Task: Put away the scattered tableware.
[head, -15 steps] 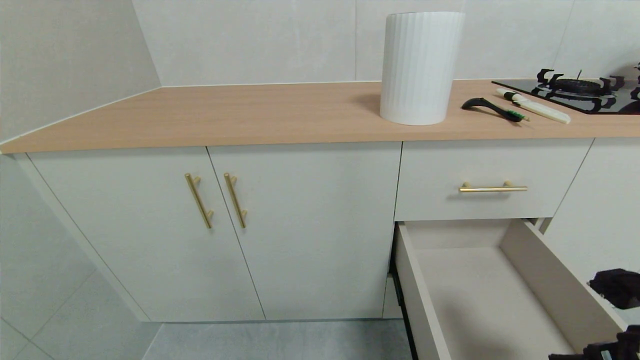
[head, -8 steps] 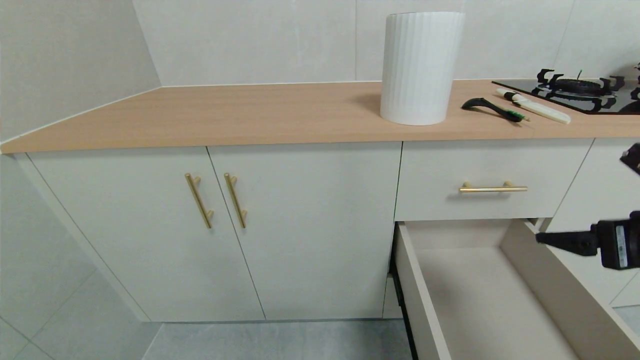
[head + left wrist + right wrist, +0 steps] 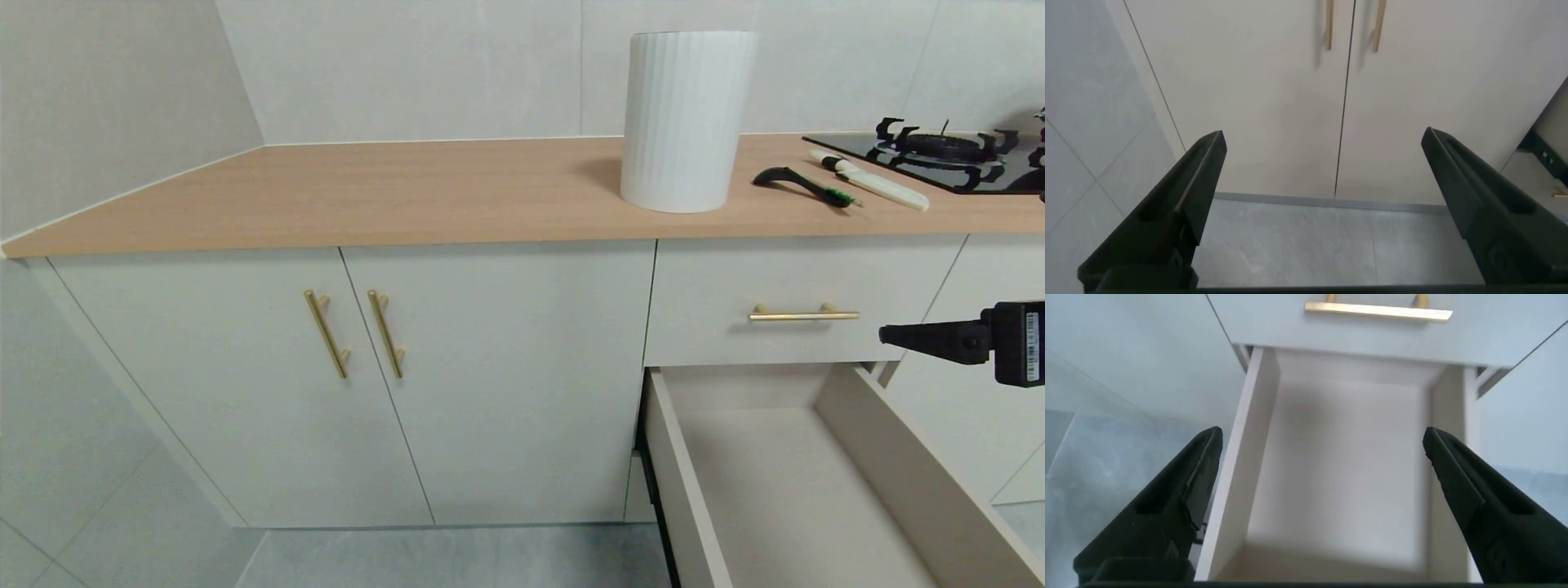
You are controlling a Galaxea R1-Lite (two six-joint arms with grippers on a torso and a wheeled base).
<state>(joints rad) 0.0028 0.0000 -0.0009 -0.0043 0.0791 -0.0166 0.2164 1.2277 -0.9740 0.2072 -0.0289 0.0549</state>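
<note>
left pincer (image 3: 1323, 135) spread, holding nothing, facing cabinet doors (image 3: 1290, 98) | drawer (image 3: 678, 457) pulled open | black ladle (image 3: 804, 184) and white knife (image 3: 872, 177) lying on desk (image 3: 408, 192) near hob (image 3: 939, 151): probably light, stiff, slick; pinch mid-handle | right pincer (image 3: 1320, 437) spread above drawer

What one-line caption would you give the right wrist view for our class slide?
Right gripper, jaws wide open, facing the pulled-out lower drawer under the closed drawer's gold handle.
</note>
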